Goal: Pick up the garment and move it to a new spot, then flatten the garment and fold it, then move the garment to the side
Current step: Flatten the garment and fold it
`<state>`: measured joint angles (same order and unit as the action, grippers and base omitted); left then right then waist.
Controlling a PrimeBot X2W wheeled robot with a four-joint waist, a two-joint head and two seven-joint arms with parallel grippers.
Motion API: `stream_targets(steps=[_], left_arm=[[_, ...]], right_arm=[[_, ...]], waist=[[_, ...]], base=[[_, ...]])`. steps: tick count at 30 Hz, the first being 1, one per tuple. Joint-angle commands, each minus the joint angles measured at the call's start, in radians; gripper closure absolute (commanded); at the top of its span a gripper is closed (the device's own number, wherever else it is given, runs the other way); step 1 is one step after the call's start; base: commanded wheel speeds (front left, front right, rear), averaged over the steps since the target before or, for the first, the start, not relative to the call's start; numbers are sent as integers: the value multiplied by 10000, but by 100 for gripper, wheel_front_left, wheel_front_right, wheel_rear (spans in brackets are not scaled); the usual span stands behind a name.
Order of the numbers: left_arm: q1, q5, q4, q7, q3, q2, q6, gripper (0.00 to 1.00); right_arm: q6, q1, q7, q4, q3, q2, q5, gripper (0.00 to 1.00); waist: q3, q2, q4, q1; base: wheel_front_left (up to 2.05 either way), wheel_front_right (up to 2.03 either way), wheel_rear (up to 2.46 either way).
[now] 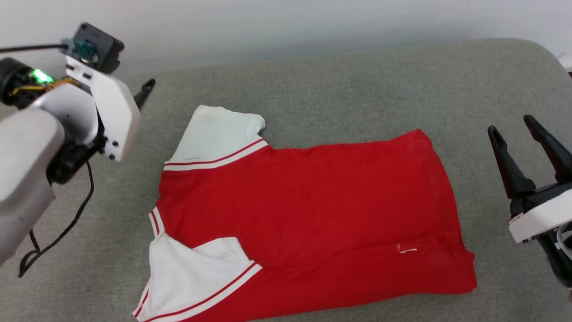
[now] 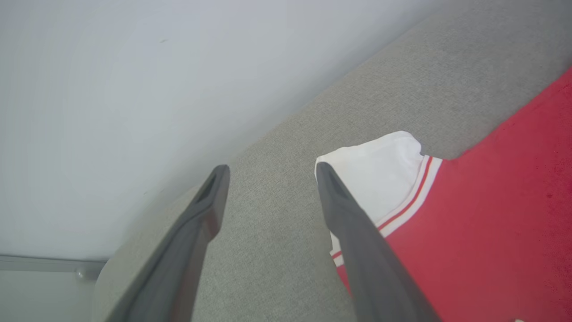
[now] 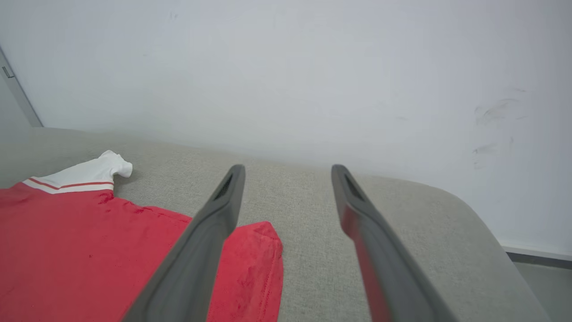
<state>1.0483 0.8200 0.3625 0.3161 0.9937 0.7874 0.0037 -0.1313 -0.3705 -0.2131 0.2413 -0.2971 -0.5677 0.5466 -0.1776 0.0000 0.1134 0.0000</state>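
Jersey flat on the cushion with its near long side folded over, both claws open and off it: flattening looks done, the far side's fold comes next.

The red jersey T-shirt (image 1: 304,210) lies plain side up across the middle of the grey cushion (image 1: 339,80), white sleeves toward the left edge and hem toward the right. The left gripper (image 2: 272,172) hovers with its jaws apart just beside the far sleeve (image 1: 219,134). The right gripper (image 1: 513,126), equally spread, stands by the right edge, clear of the hem. Folding likely calls for each claw to pinch one end of the far long side and carry it over together.
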Motion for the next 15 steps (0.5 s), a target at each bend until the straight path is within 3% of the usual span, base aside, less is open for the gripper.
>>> stream_targets(steps=[1,8,15], left_arm=[[162,-35,69,28,-42,-42,-23,0],[1753,231,809,1099,-422,-194,-303,0],[2868,910,1066,3894,-113,-256,-791,0]], right_arm=[[12,153,-94,-169,177,153,-186,0],[10,1449,-351,-2073,1883,2054,-1446,0],[10,2027,-250,-3129,2227,3052,-2028,0]], waist=[[-409,0,344,0],[-1556,0,936,0],[-2597,0,1381,0]], base=[[0,0,0],[0,0,0],[0,0,0]])
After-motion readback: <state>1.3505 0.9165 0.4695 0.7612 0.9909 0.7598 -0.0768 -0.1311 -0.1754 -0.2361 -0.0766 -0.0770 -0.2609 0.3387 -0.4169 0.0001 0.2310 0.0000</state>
